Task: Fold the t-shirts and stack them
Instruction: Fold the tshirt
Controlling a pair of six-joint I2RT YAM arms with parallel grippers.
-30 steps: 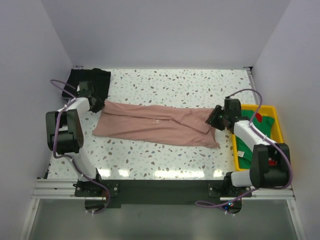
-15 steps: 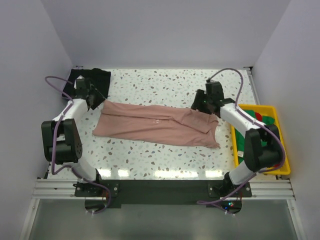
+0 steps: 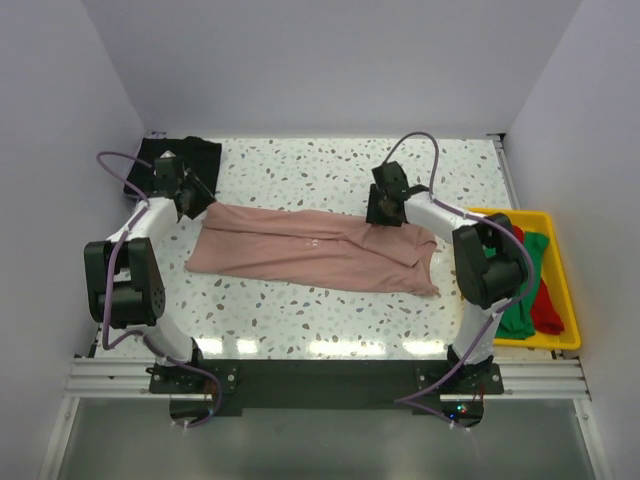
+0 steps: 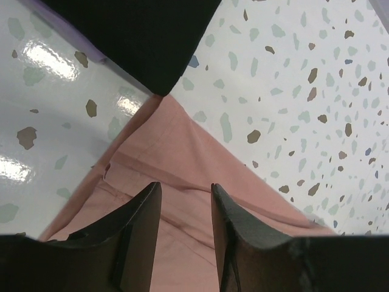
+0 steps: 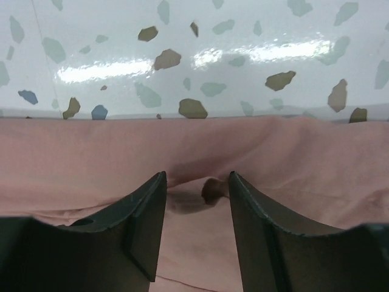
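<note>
A dusty-pink t-shirt (image 3: 310,248) lies folded into a long strip across the table. It also shows in the left wrist view (image 4: 182,176) and in the right wrist view (image 5: 194,152). My left gripper (image 3: 197,199) is open over the shirt's far left corner (image 4: 185,188). My right gripper (image 3: 381,212) is open over the shirt's far edge right of centre (image 5: 196,177), above a small fold. A black t-shirt (image 3: 185,160) lies at the far left corner, and shows in the left wrist view (image 4: 137,36). Green (image 3: 520,290) and red (image 3: 547,305) t-shirts lie in the bin.
A yellow plastic bin (image 3: 553,225) stands at the right edge of the speckled table (image 3: 320,170). White walls enclose the table on three sides.
My right gripper has swung from beside the bin leftward to the shirt's far edge. My left gripper has shifted slightly at the shirt's far left corner. The shirt has not visibly moved.
</note>
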